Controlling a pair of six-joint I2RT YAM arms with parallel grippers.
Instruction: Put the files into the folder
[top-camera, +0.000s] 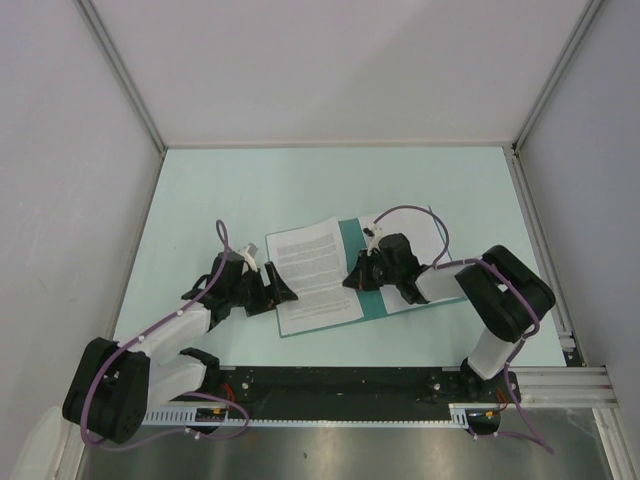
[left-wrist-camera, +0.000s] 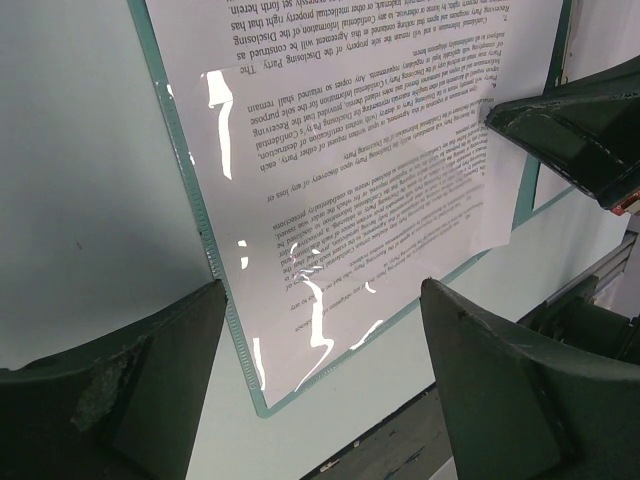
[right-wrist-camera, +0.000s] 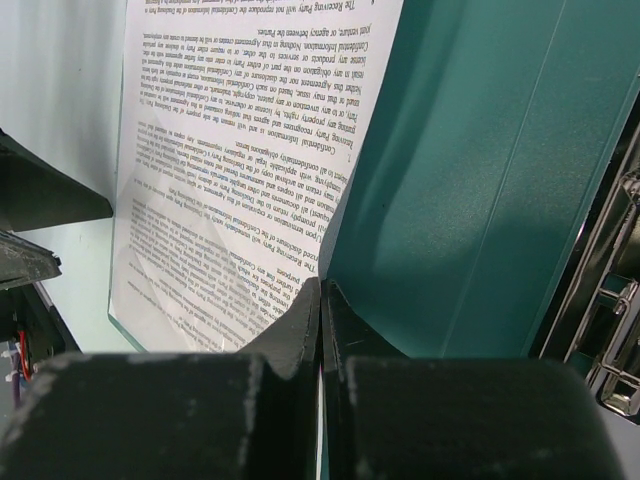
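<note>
At 3 o'clock edge of printed sheet, right gripper is clamping it; left gripper is hovering wide open at 9 o'clock.

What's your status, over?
Left tool open, empty, beside flat teal card folder. Right tool shut on edge of white printed paper sheet; sheet lies on the open folder. Nothing blocking.
</note>
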